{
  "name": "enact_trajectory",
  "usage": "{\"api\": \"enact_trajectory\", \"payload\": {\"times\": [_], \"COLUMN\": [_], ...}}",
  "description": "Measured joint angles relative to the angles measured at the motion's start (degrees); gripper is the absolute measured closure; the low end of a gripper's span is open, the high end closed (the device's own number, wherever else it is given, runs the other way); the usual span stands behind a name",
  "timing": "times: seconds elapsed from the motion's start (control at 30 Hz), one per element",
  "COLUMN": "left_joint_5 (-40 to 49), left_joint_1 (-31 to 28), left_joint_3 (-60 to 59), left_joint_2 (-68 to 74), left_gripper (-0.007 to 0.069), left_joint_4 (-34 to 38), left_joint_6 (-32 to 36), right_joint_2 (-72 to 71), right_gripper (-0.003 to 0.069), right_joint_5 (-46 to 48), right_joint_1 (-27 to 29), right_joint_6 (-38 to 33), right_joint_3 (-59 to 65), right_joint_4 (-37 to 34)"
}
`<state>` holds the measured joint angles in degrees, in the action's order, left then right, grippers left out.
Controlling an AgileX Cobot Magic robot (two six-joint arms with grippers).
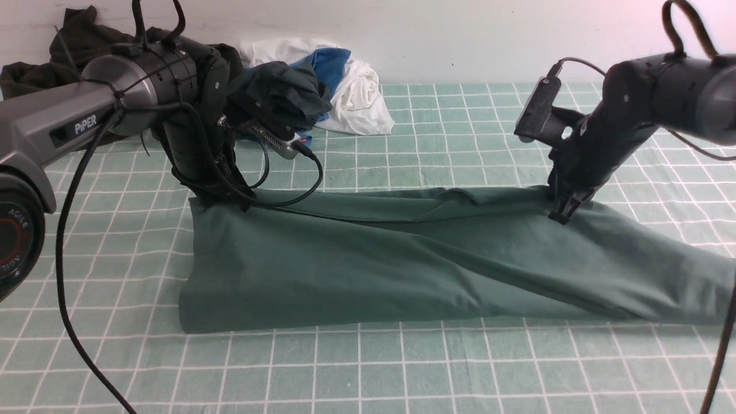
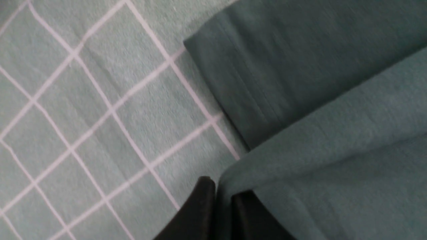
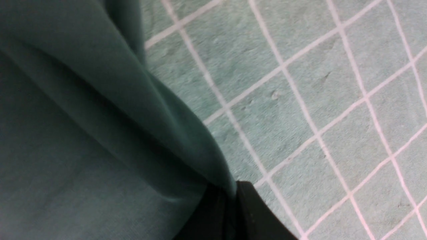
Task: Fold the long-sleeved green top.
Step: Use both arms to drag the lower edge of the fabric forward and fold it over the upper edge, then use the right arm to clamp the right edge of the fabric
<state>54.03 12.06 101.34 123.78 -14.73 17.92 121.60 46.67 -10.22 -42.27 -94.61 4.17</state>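
1. Table (image 1: 368,374): covered by a pale green checked cloth (image 1: 460,115) with white grid lines. It fills the front view.

2. Green long-sleeved top (image 1: 368,259): lies across the middle of the table as a long band running from the robot's left to its right. The right end passes out of frame. The near edge is flat, while the far edge is raised slightly at both ends.

3. Pile of other clothes (image 1: 322,86): dark, blue and white garments at the back of the table, apart from the top.

4. Left hand (image 2: 222,200): closed, with a layer of the top pinched between its fingers at the far left corner. A hemmed edge lies beneath.

5. Right hand (image 3: 230,200): closed on a gathered ridge of the top's far edge, toward the right.

Step in hand, as judged: a lengthwise fold, with both hands gripping the far edge.

Next move, as judged: let go of the edge with both hands, then close them again for a new grip.
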Motion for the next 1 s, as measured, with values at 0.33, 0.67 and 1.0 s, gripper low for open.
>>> {"api": "enact_trajectory", "payload": {"times": [0.33,0.67,1.0], "left_joint_5": [-3.86,7.6,15.2], "left_joint_1": [-0.68,-0.93,0.95], "left_joint_3": [0.31,7.75,7.84], "left_joint_2": [0.64,-0.14,-1.52], "left_gripper": [0.0357,0.0209,0.0459], "left_joint_4": [-1.01,0.58,8.35], "left_joint_6": [-3.22,-10.35,-6.45], "right_joint_2": [2.7,-1.38,6.46], "right_gripper": [0.0481,0.0395,0.0416], "right_joint_5": [-5.11,5.32,-0.75], "right_joint_1": [1.14,-1.86,-5.6], "right_joint_6": [19.43,26.11,20.08], "right_joint_3": [-1.34,-5.26,-5.21], "right_joint_4": [2.54,-4.54,-16.99]}}
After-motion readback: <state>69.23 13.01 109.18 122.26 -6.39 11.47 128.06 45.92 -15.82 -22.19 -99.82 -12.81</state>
